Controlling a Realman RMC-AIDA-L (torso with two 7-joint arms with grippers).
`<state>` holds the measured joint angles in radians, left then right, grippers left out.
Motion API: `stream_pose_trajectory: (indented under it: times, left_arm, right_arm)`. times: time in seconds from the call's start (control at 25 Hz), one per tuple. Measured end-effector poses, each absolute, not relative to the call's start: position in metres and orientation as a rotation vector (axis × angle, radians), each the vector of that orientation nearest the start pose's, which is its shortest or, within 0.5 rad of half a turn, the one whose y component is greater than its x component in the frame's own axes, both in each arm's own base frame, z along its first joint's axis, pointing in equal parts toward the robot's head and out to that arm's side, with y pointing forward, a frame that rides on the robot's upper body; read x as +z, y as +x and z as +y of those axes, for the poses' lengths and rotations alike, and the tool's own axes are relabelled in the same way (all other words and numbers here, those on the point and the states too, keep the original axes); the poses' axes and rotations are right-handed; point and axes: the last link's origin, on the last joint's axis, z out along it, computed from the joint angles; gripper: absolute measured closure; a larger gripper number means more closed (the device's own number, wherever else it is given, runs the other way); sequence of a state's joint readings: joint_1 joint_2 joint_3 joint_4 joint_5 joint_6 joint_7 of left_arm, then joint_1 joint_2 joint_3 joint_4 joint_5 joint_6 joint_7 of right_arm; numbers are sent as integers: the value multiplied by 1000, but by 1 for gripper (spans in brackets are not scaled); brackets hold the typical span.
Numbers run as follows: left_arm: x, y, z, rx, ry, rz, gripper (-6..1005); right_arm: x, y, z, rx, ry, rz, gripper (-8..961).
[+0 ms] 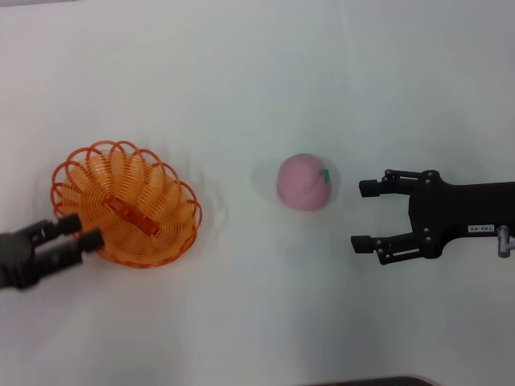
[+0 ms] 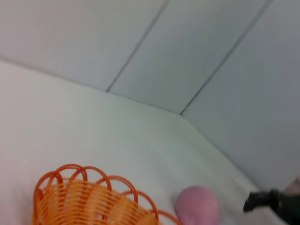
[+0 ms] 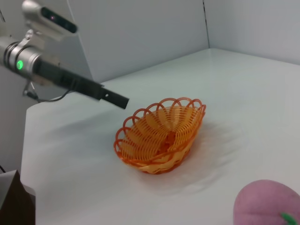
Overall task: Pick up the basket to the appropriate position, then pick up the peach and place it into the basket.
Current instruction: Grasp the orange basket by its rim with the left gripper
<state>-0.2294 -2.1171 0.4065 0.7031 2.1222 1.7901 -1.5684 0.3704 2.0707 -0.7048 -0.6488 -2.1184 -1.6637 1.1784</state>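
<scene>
Left gripper (image 1: 80, 231): fingers open by the basket (image 1: 126, 204) rim at its 8 o'clock. Right gripper (image 1: 364, 215): spread, at 3 o'clock of the peach (image 1: 303, 182), apart.

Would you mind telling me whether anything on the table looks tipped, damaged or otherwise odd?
Only the basket: it sits tilted, one side of its rim raised, near the left gripper. The peach rests intact on the table, apart from the open right gripper.

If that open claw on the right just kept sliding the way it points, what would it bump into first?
Most likely the peach, which sits just ahead of the right end effector, though slightly off its centre line; height is unclear.
</scene>
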Motion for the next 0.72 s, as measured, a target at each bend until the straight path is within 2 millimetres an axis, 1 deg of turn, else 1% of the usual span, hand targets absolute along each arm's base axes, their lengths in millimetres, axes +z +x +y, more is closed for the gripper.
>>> stream_pose_trajectory:
  times: [0.04,0.12,0.24,0.36,0.4,0.52,0.6,0.72]
  left_arm:
    - [21,-337,222,-907,-2419,-1349,234]
    - [25,-333,230,-939,-2394,-1438,235]
    - [33,-327,239,-994,-2359,-1512,257]
    - [46,-328,249,-1044,-2272,-1571,290]
    - [52,-329,253,-1049,-2242,-1581,290]
    - [59,-331,260,-1035,-2215,-1585,291]
    - [64,-330,268,-987,-2207,-1573,291]
    - [66,-328,279,-890,-2202,-1525,291]
  right_arm:
    - [-9,311,262,570,-2859,554,-2]
    - [-9,311,262,570,-2860,560,-2]
    - [-9,311,263,570,-2862,578,-2]
    - [-7,310,264,567,-2860,594,-2]
    - [-7,310,264,566,-2859,597,-1]
    - [-7,309,265,557,-2865,595,-1]
    - [-8,308,265,548,-2871,593,-1]
    - [-9,307,266,539,-2878,603,-1]
